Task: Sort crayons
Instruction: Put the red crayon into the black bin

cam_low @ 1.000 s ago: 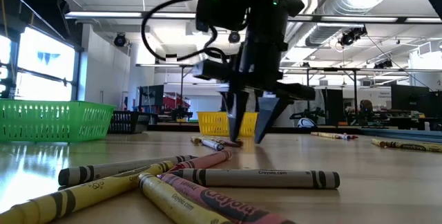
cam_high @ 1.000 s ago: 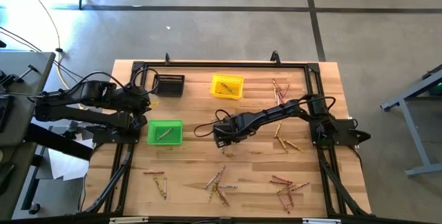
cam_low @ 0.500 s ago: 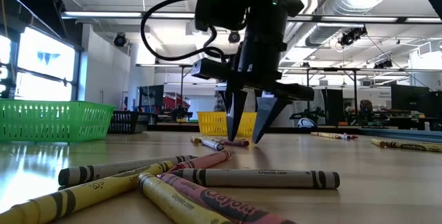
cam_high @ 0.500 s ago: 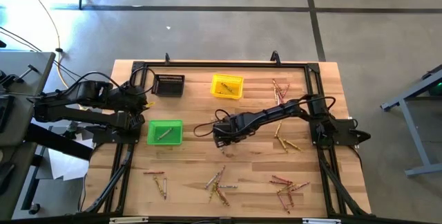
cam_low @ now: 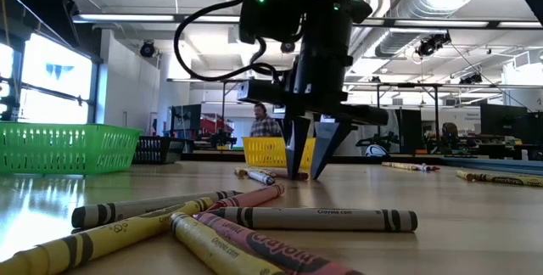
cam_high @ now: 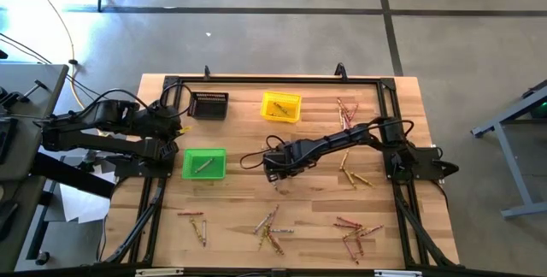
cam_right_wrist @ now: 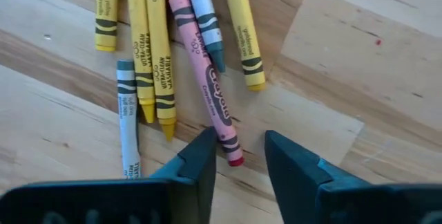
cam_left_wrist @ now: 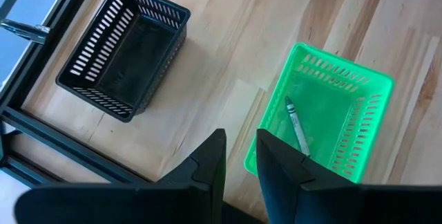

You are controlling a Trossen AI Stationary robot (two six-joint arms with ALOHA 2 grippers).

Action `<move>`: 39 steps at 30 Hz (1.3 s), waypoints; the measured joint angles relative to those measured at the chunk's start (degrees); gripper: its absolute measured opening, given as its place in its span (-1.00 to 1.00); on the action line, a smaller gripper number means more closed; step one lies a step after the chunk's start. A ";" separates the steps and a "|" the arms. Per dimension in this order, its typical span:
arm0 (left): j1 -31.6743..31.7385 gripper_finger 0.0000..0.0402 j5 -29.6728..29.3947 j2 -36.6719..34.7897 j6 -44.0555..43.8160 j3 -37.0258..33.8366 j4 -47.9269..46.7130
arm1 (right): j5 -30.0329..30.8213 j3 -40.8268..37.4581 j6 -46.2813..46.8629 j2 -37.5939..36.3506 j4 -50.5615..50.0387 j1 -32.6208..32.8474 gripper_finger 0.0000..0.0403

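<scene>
Crayons (cam_high: 272, 226) scattered across wooden table (cam_high: 235, 200).

We are seeing a pale wooden table (cam_high: 231, 200) with light and honey-brown planks, edged by a black frame (cam_high: 273, 80). Near the yellow bin (cam_high: 281, 106), a black slotted bin (cam_high: 208, 104) and a bright green bin (cam_high: 204, 163) are showing, the green one carrying a greenish-grey crayon (cam_left_wrist: 297, 127). Away from the yellow bin, a pink-red crayon (cam_right_wrist: 206, 82) with black bands is lying among yellow-gold crayons (cam_right_wrist: 153, 44) and grey ones (cam_right_wrist: 127, 113), all black-banded. Both arms are looking dark.
</scene>
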 joint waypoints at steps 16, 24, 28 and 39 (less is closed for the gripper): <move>-0.01 -0.67 -1.01 -1.19 0.01 0.00 -1.68 | -3.08 0.37 -1.41 -0.07 1.61 -0.13 -0.93; -0.01 -0.67 -2.19 -3.09 0.01 0.00 -1.71 | -5.76 1.54 -2.44 -1.19 3.41 -0.86 -0.94; -0.01 -0.67 -3.22 -3.71 0.02 0.00 -1.68 | -3.92 5.95 -5.69 -1.44 3.31 -1.84 -0.94; -0.01 -0.67 -11.07 -7.06 -4.30 -0.24 0.14 | 6.57 20.93 -17.57 -1.64 1.56 -5.10 -0.94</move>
